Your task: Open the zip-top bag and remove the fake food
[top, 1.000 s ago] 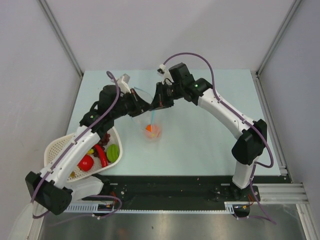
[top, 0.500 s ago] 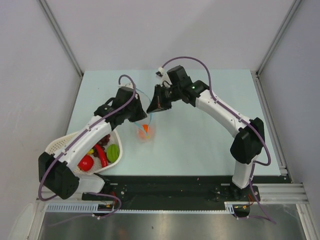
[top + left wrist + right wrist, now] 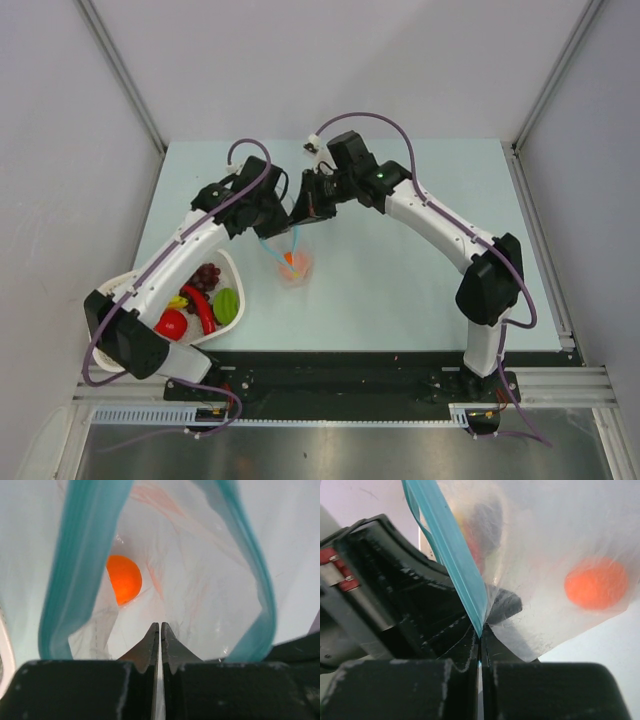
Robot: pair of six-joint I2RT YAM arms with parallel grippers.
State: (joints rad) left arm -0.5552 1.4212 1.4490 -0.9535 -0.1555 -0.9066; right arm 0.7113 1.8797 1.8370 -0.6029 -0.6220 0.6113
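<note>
Over the pale surface hangs the open zip-top bag, left gripper shut on nothing at its mouth, right gripper pinched shut on its rim; slick film may slip, dropping it, orange ball inside.

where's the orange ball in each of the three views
top external: orange ball, near picture centre, inside the zip-top bag.
left wrist: orange ball, left of centre, down inside the open bag.
right wrist: orange ball, right side, behind clear plastic.
shared landmark: the teal zip strip, in all three.
</note>
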